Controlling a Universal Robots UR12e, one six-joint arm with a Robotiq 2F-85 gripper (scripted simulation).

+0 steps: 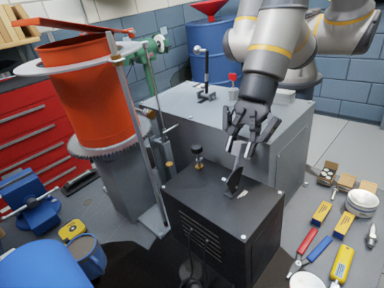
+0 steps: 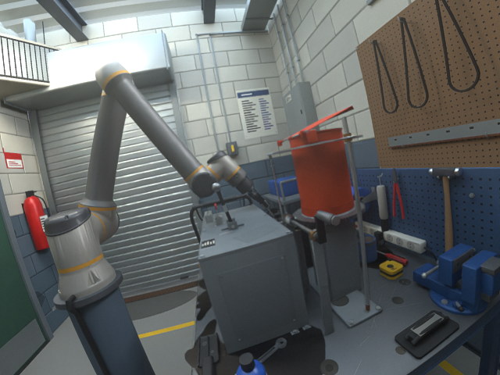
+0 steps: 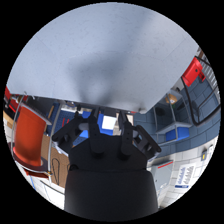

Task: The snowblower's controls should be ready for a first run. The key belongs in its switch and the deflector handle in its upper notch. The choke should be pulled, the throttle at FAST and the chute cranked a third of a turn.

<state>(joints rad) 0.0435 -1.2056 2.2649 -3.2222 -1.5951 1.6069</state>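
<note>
On the black engine box in front of the grey control housing, the throttle lever point(image 1: 234, 181) stands tilted, with the black choke knob point(image 1: 196, 149) to its left. My gripper point(image 1: 238, 149) hangs just above the lever's tip, open and holding nothing. On top of the grey housing are the red-headed key point(image 1: 232, 77) in its switch and the tall black lever with a silver ball point(image 1: 206, 73). The orange chute point(image 1: 89, 89) stands to the left, and the deflector rod point(image 1: 134, 117) runs down its side. The chute crank point(image 1: 149, 113) sticks out by the gear ring.
The blue drum point(image 1: 208, 50) stands behind the housing. A blue vise point(image 1: 28, 201), a tape measure point(image 1: 71, 229) and a blue cup point(image 1: 87, 253) sit at the left front. Pliers point(image 1: 308, 251), small boxes and a bowl point(image 1: 361, 202) lie on the bench to the right.
</note>
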